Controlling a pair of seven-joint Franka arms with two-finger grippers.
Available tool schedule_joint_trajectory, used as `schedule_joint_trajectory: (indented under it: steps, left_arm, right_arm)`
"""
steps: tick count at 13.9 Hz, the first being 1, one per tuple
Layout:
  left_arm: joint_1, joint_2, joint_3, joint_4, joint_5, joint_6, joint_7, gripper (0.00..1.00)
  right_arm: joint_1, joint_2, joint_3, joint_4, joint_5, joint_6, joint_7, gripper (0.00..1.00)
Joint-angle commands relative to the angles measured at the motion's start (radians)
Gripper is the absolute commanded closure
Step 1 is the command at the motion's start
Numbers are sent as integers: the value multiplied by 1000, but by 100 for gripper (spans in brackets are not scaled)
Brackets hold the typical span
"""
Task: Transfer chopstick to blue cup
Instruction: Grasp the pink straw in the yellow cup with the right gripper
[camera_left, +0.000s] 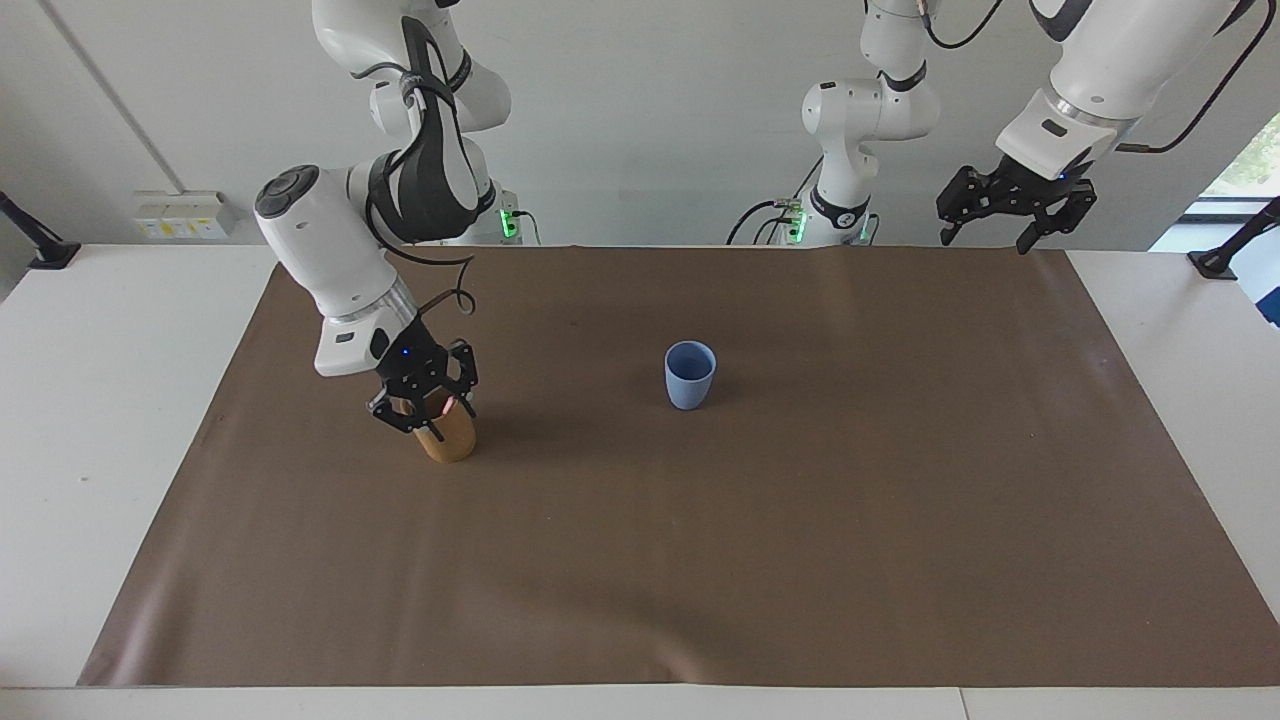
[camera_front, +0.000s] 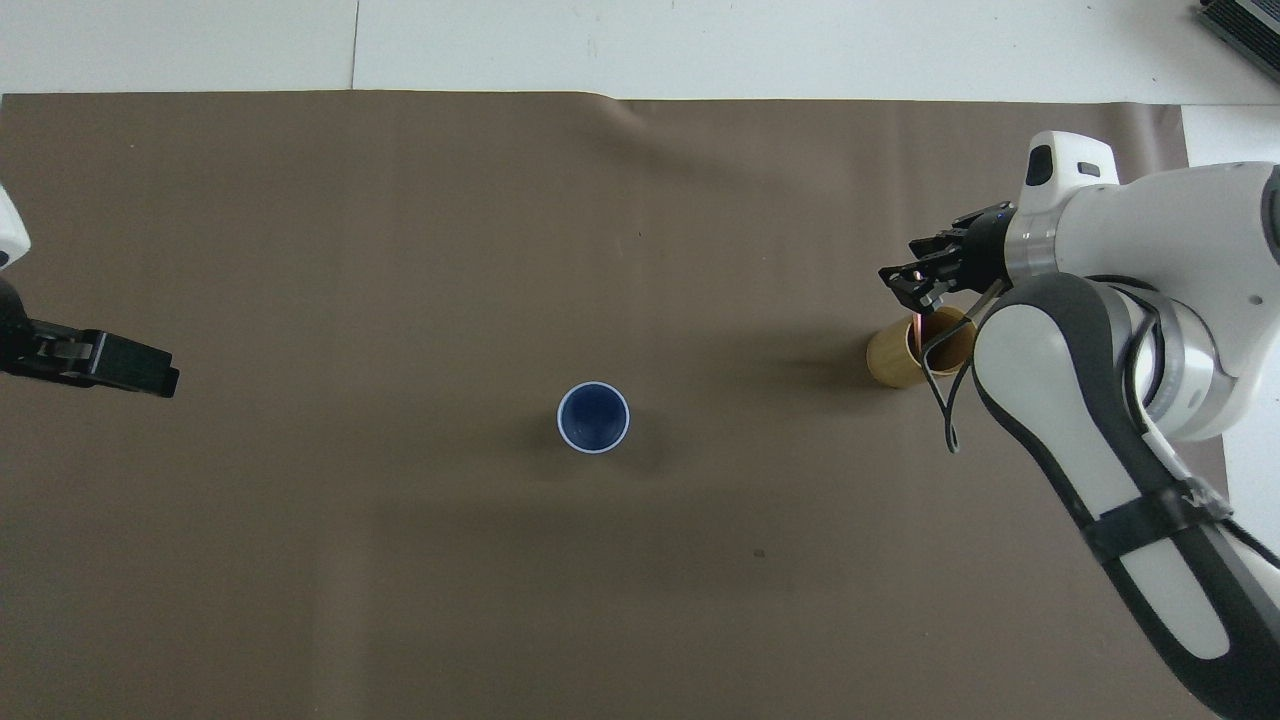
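Facing view: the right pincer masks the tan cup's mouth – only the chopstick's pink tip shows, grip unclear – while the left pincer waits spread, blue cup mid-worktop.

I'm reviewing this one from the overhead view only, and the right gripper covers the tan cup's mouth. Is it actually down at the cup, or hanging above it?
Observer: Hanging above it. In the facing view, the right gripper is above the rim of the tan cup.
Operator: Is the chopstick out of the cup yet?
Observer: No. Only the pink tip of the chopstick shows, right at the cup's mouth by the gripper.
Operator: And the left gripper? I only see a dark piece at the edge of my view.
Observer: The left gripper waits open, raised over the left side of the brown mat, at the left arm's end.
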Motion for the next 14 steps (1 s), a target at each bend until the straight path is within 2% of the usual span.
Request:
schedule_joint_trajectory:
  steps: [1,3,7,12,14]
  left_arm:
    - [13,6,-8,21,9,-23,8,0]
    - [13,6,-10,21,9,-22,8,0]
    - [13,6,-10,21,9,-22,8,0]
    - [14,6,-8,21,9,-22,6,0]
    - [13,6,-8,21,9,-22,8,0]
  right_arm:
    - [-11,3,0,10,34,-17,-17,80]
    - [-15,2,0,15,36,-29,-17,99]
    - [-18,-12,-4,38,19,-75,5,100]
    - [-41,-105,-14,73,16,-194,8,100]
    - [-54,-118,-15,123,15,-262,31,100]
